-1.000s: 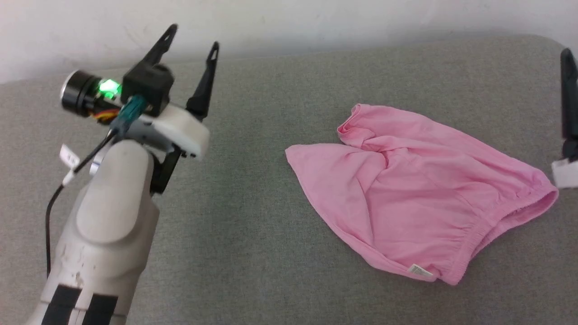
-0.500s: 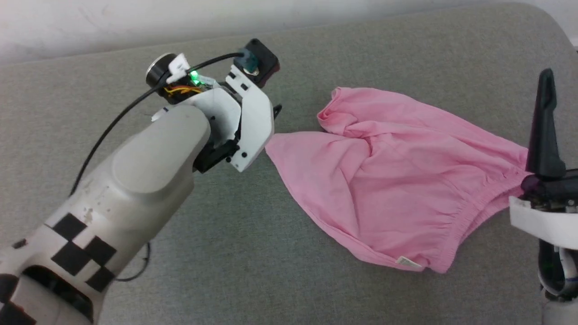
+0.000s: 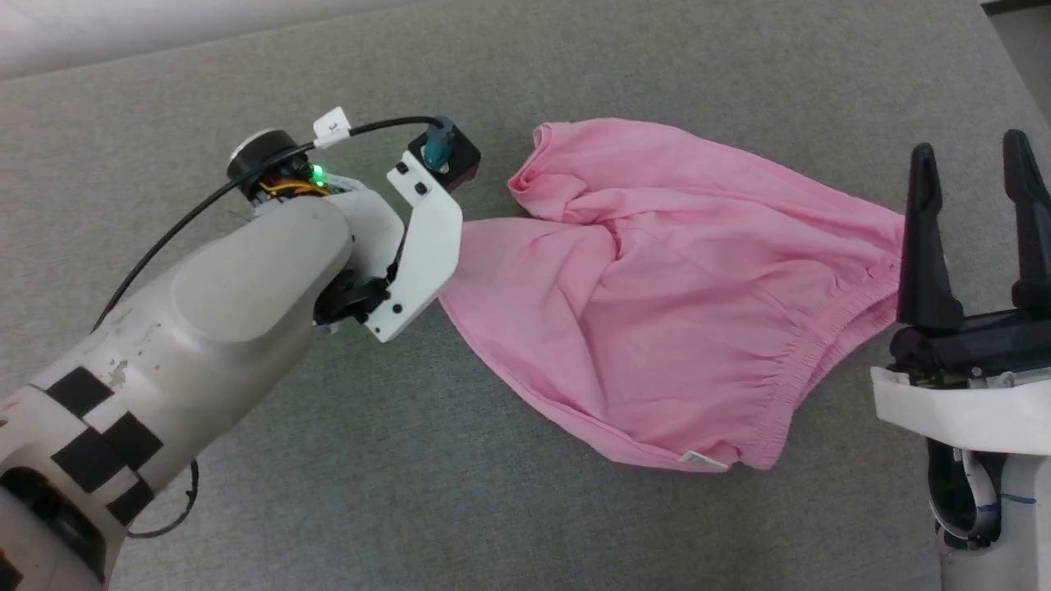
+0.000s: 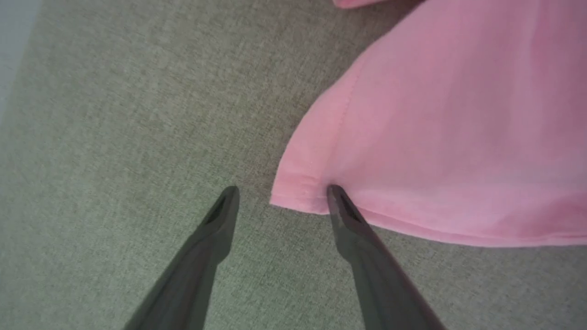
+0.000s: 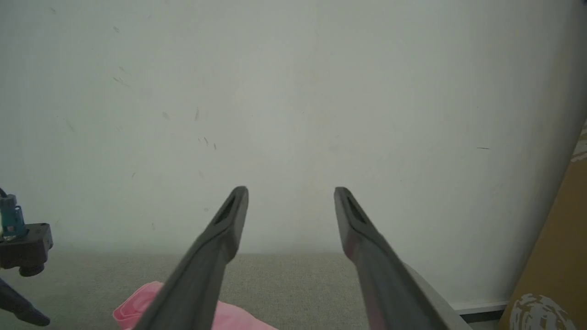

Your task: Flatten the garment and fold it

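The pink shorts (image 3: 657, 304) lie crumpled on the grey cushion, with the gathered waistband (image 3: 821, 361) toward the right and a white label (image 3: 704, 460) at the near edge. In the left wrist view my left gripper (image 4: 283, 189) stands open, pointing down. The corner of a leg hem (image 4: 293, 197) lies between its fingertips, and one finger (image 4: 348, 215) lies over the fabric. In the head view the left wrist housing (image 3: 419, 246) hides those fingers. My right gripper (image 3: 969, 146) is open just right of the waistband, fingers upright, holding nothing. Its wrist view catches a bit of the shorts (image 5: 137, 311).
A grey upholstered surface (image 3: 493, 492) carries everything. Behind it stands a white wall (image 5: 293, 91). A brown cardboard-like object (image 5: 559, 256) is at the far right, beyond the cushion's edge. A black cable (image 3: 189, 213) loops off the left arm.
The head camera has tilted down. My left arm swung from fingers-up at the far left over to the shorts' left hem, now pointing down. The right gripper has come further into view.
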Controlling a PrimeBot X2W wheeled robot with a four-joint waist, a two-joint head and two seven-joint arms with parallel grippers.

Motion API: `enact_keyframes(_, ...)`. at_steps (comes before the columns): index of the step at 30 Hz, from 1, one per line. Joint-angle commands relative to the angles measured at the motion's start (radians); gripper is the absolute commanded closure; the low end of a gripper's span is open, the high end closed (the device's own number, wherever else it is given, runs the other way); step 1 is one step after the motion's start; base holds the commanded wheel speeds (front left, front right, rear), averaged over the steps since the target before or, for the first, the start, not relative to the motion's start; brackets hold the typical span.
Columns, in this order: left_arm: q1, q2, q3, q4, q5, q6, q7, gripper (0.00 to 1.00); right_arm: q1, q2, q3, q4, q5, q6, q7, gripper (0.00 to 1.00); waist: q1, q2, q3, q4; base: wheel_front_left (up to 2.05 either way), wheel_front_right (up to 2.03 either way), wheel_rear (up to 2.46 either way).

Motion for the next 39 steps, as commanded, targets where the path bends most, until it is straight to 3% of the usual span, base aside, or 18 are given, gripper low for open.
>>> enact_keyframes(1,0.012,0.011,-0.007,0.0,0.01,-0.006,0.014,0.0,-0.015,0.005,0.003,0.009,0.005,-0.001,-0.005,0.0,-0.0001,0.0,0.031,-0.032,0.0,0.0,0.0)
enact_keyframes(4,0.05,0.032,-0.008,-0.025,0.045,-0.006,0.071,0.0,-0.02,0.005,0.007,0.017,0.002,-0.001,-0.005,0.0,-0.0001,0.0,0.034,-0.036,0.0,0.0,0.0)
enact_keyframes(5,0.056,0.037,-0.008,-0.032,0.045,-0.006,0.073,0.22,-0.02,0.005,0.005,0.02,0.002,-0.001,-0.005,0.0,-0.0001,0.0,0.033,-0.034,0.0,0.0,0.0)
enact_keyframes(6,0.062,0.04,-0.008,-0.04,0.041,-0.006,0.072,1.0,-0.018,0.005,0.003,0.024,0.0,-0.001,-0.005,0.0,-0.0001,0.0,0.029,-0.03,0.0,0.0,0.0)
enact_keyframes(10,0.061,0.057,-0.008,-0.068,0.008,-0.006,0.003,1.0,-0.013,0.005,0.009,0.034,-0.023,-0.001,-0.005,0.0,-0.0001,0.0,-0.001,-0.005,0.0,0.0,0.0)
enact_keyframes(14,0.053,0.082,-0.007,-0.078,-0.035,-0.006,-0.16,1.0,-0.006,-0.005,0.011,0.031,-0.052,-0.001,-0.005,0.0,-0.0001,0.0,-0.05,0.032,0.0,0.0,0.0)
enact_keyframes(18,0.095,0.128,0.046,-0.063,-0.071,-0.003,-0.338,1.0,0.001,-0.061,0.025,0.04,-0.064,-0.001,-0.005,0.0,-0.0001,0.0,-0.099,0.071,0.0,0.0,0.0)
enact_keyframes(21,0.161,0.169,0.079,-0.057,-0.093,0.029,-0.433,1.0,0.011,-0.124,0.057,0.062,-0.066,-0.001,-0.005,0.0,-0.0001,0.0,-0.131,0.102,0.0,0.0,0.0)
enact_keyframes(25,0.267,0.225,0.11,-0.076,-0.131,0.082,-0.52,1.0,0.009,-0.24,0.135,0.104,-0.044,-0.001,-0.005,0.0,-0.0001,0.0,-0.166,0.136,0.0,0.0,0.0)
enact_keyframes(28,0.35,0.26,0.122,-0.108,-0.161,0.117,-0.565,1.0,-0.011,-0.364,0.24,0.136,0.005,-0.001,0.032,0.0,-0.0001,0.0,-0.187,0.154,0.0,0.0,0.0)
enact_keyframes(34,0.459,0.285,0.13,-0.181,-0.199,0.19,-0.606,1.0,-0.106,-0.652,0.565,0.09,0.229,-0.001,0.31,0.0,-0.0001,0.0,-0.209,0.185,0.0,0.0,0.0)
enact_keyframes(39,0.468,0.281,0.132,-0.213,-0.2,0.21,-0.614,1.0,-0.255,-0.803,0.837,0.037,0.375,-0.001,0.566,0.0,-0.0001,0.0,-0.202,0.197,0.0,0.0,0.0)
